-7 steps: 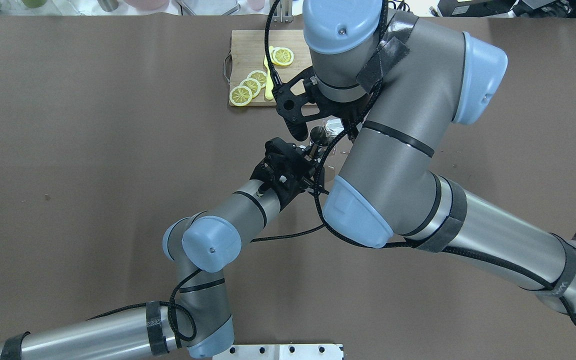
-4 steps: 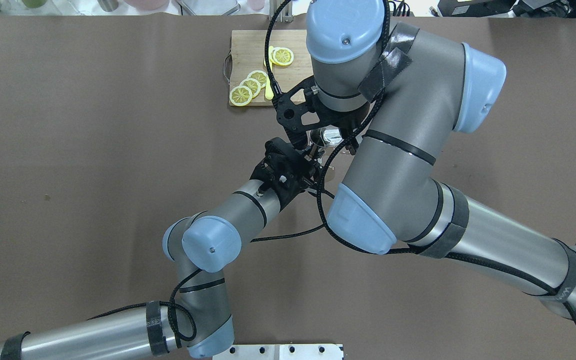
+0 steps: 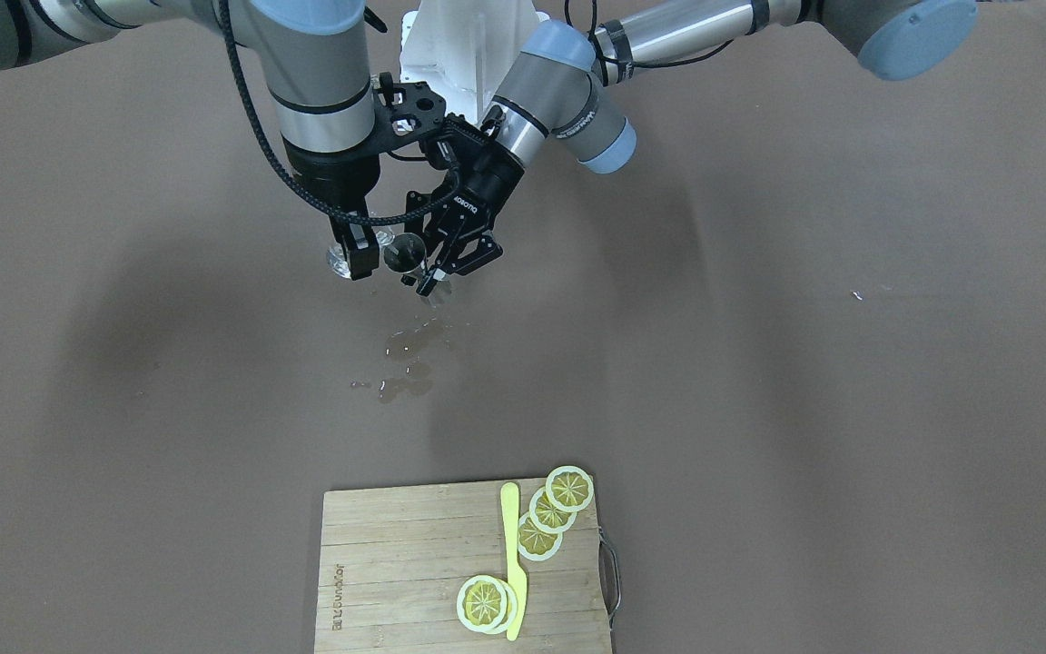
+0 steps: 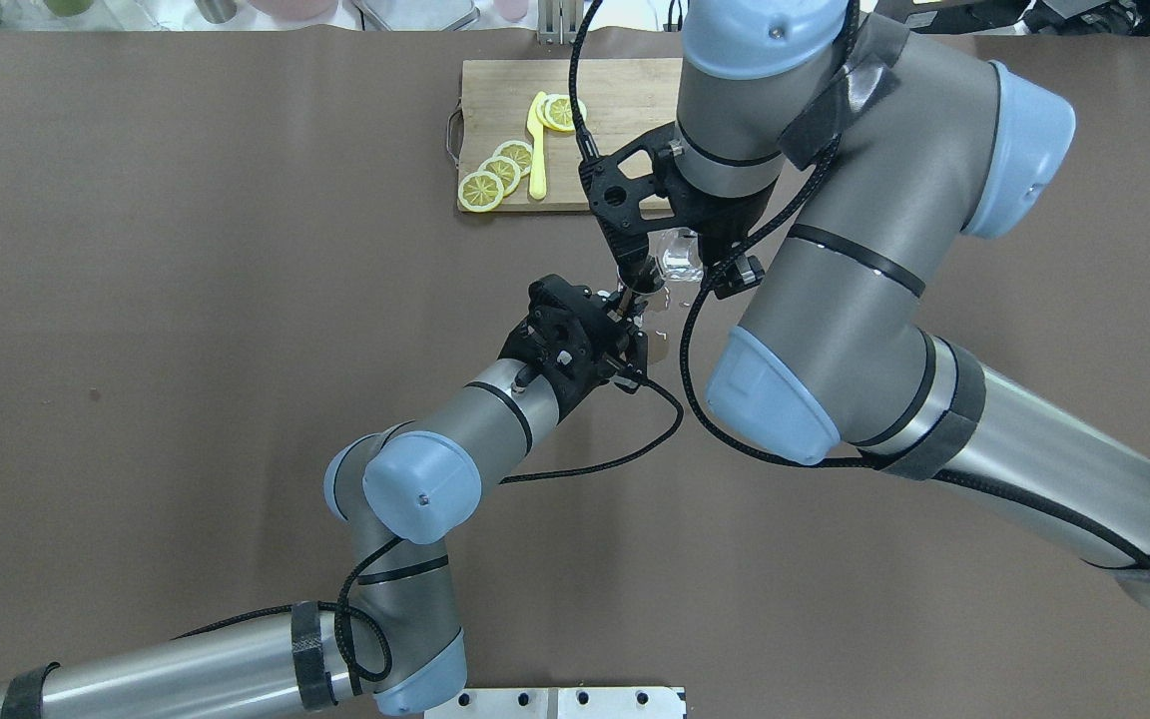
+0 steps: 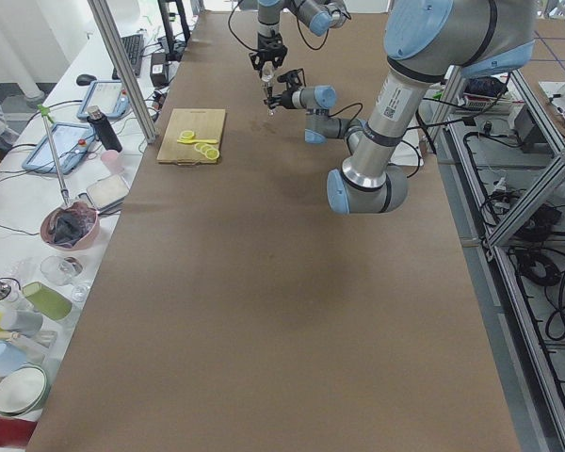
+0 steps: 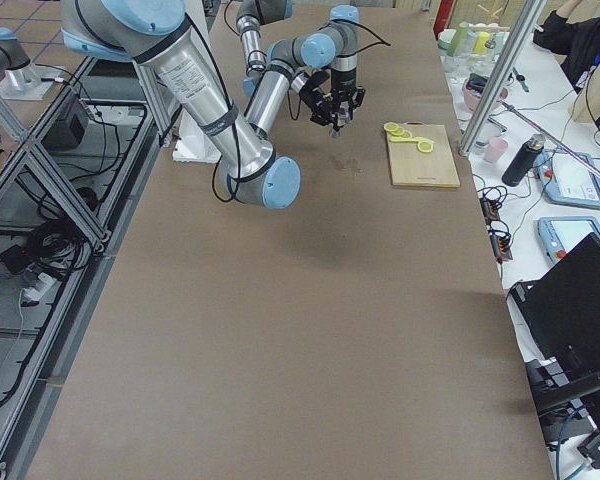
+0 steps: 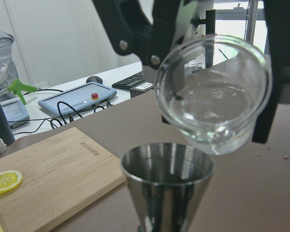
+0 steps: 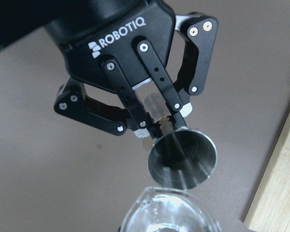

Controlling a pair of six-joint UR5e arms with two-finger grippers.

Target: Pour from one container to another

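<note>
My left gripper (image 8: pixel 157 123) is shut on the stem of a steel cone-shaped jigger (image 8: pixel 182 157), held upright above the table with its mouth up. My right gripper (image 4: pixel 683 265) is shut on a clear glass cup (image 7: pixel 212 96) holding a little clear liquid. The cup is tipped, its lip just above and beyond the jigger's (image 7: pixel 166 174) rim. In the front-facing view the glass (image 3: pixel 341 262) hangs beside the jigger (image 3: pixel 405 252), with the left gripper (image 3: pixel 437 272) to the right of it.
A wet spill (image 3: pixel 409 350) marks the brown table under the grippers. A wooden cutting board (image 4: pixel 495 100) with lemon slices (image 4: pixel 495 175) and a yellow knife (image 4: pixel 538 150) lies beyond them. Operators' desks with tablets and cups line the far edge.
The right arm has swung to the view's right, tipping the glass cup back toward upright. The left arm and jigger have stayed put.
</note>
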